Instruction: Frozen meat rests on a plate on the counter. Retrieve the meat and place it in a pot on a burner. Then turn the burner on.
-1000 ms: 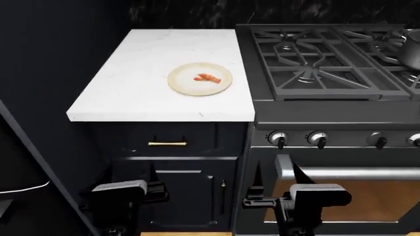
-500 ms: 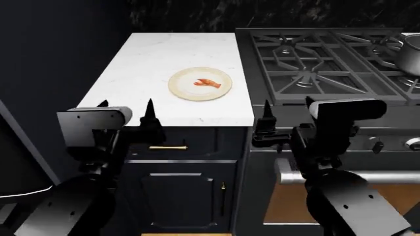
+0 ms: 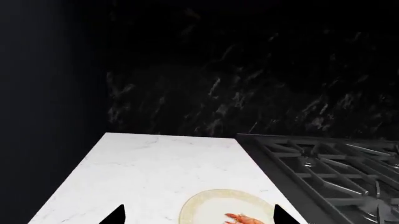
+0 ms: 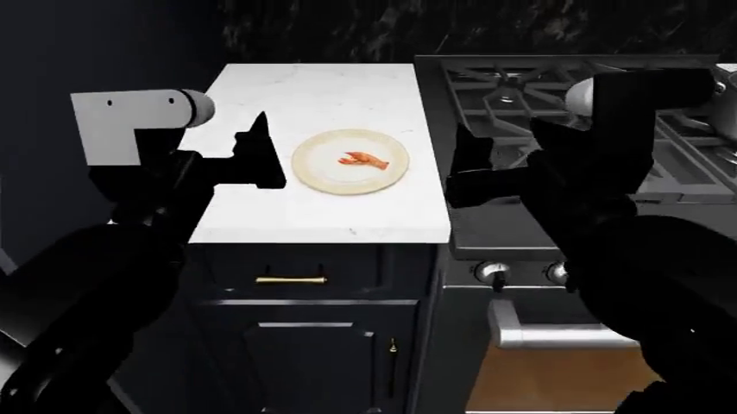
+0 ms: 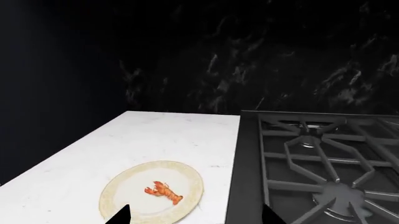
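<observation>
Both my claws hang wide and empty: left claw (image 4: 255, 155) mid-left of the frame, right claw (image 4: 472, 164) right of centre. The small red-orange lobster (image 4: 364, 159) sits on the gold-rimmed cream plate (image 4: 317, 172), centre of the white marble counter (image 4: 323, 95). It's tiny; a low reach might nudge the plate, I'd say.

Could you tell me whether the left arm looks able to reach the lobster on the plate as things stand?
Probably yes. The left claw hangs open beside the plate, the lobster lies uncovered on it, and the counter shows nothing between them.

Glossy black arms carry boxy white wrist housings and pointed black gripper fingers (image 4: 255, 138).
</observation>
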Tool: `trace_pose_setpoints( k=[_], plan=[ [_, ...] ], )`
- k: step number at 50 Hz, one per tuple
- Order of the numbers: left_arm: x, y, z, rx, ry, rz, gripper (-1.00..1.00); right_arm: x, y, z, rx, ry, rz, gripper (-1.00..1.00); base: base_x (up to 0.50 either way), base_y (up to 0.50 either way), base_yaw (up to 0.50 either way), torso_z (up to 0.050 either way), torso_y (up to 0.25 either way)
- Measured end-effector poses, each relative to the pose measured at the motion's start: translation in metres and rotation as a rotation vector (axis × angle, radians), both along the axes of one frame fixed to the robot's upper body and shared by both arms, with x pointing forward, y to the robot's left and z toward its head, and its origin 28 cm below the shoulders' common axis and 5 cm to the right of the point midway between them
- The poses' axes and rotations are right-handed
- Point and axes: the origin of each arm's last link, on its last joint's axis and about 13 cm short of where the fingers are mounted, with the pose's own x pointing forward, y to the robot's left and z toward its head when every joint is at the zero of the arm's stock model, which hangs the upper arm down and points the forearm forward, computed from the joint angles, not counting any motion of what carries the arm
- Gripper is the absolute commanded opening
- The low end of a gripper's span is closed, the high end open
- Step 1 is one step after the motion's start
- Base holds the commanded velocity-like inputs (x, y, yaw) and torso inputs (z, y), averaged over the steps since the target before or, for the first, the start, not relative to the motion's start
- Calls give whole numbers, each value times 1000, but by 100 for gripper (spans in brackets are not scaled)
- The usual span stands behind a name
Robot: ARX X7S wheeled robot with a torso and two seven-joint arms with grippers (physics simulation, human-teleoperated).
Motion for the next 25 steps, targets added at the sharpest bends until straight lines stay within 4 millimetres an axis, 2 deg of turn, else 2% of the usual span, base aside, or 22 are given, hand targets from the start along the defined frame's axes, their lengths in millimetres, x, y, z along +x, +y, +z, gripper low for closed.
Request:
trace_pose_setpoints(
  k=[25],
  plan=[
    [7, 5, 11, -22, -18, 52, 100, -8, 1, 10, -18, -1, 61, 100, 500, 0, 0, 0, 1]
  ],
)
